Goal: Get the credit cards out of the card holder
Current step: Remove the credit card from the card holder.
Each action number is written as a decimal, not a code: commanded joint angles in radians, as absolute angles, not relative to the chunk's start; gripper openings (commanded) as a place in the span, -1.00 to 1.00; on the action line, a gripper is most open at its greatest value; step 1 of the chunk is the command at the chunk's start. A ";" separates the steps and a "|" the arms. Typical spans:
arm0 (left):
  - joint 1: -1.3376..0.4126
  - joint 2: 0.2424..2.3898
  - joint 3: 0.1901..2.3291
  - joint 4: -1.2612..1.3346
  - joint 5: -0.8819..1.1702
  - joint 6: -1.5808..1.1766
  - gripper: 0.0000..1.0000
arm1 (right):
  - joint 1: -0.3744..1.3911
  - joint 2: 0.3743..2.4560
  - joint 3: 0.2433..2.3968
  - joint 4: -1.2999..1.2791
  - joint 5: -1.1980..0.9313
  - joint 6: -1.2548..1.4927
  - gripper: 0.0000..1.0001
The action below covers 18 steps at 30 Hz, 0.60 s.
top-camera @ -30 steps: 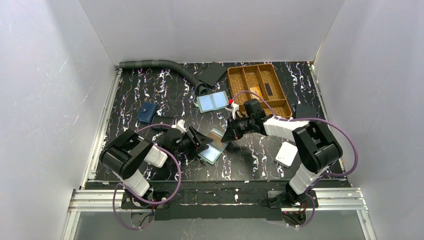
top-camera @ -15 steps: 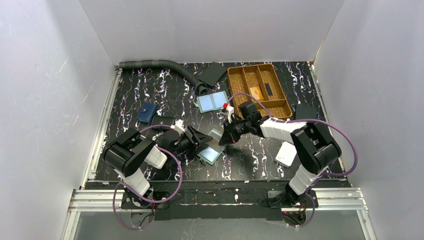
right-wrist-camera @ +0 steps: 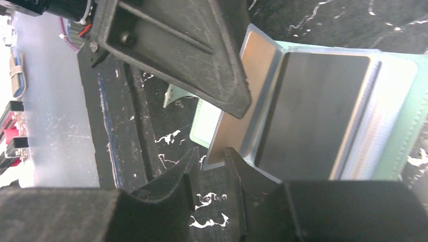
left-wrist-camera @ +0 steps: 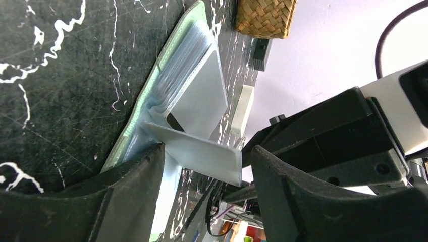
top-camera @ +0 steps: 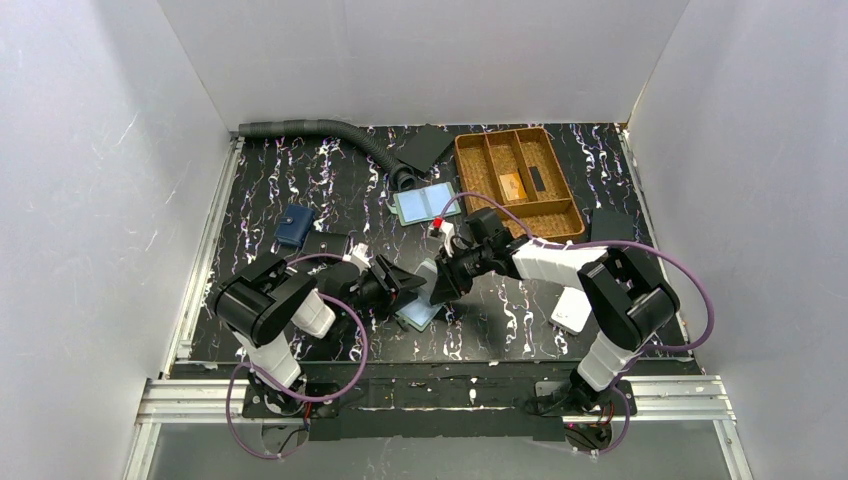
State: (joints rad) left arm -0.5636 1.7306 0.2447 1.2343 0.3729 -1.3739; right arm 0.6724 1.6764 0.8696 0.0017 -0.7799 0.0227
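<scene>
A black table (top-camera: 270, 180) veined with white and purple fills a white-walled booth. The card holder (top-camera: 421, 312) lies open on it near the front edge, between the two arms. Its green-edged cover is flat on the table while the clear pockets (left-wrist-camera: 181, 60) fan upward, which leaves their edges free to be caught. The credit cards (left-wrist-camera: 201, 98) look to be all inside the holder, one pale grey one showing in a raised pocket.

The left gripper (left-wrist-camera: 207, 151) comes in low from the left with its jaws wide apart and nothing held. One of its fingers (left-wrist-camera: 131, 186) sits at the foot of the pockets, seemingly to pin the holder down so it does not slide or lift when something is pulled. A pale leaf (left-wrist-camera: 202, 159) juts sideways between the fingers toward the other arm. It may be a card half out or only an empty pocket; the wrist view is too oblique to say.

The right gripper (right-wrist-camera: 212, 156) faces in from the opposite side, its jaws a narrow slit apart, with the bottom corner of a raised pocket just at its tips. The gap looks wider than that thin edge, so I judge nothing is pinched yet.

A woven tray (top-camera: 515, 175) sits further back, well apart.
</scene>
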 commanded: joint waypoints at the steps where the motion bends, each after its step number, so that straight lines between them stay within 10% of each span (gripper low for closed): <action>1: -0.559 1.734 0.219 1.241 0.394 -1.373 0.20 | 0.689 1.670 0.906 0.002 -0.841 0.003 -0.29; 18: -0.533 1.669 0.138 1.144 0.387 -1.364 -0.31 | 0.683 1.728 0.947 -0.081 -0.769 -0.039 -0.08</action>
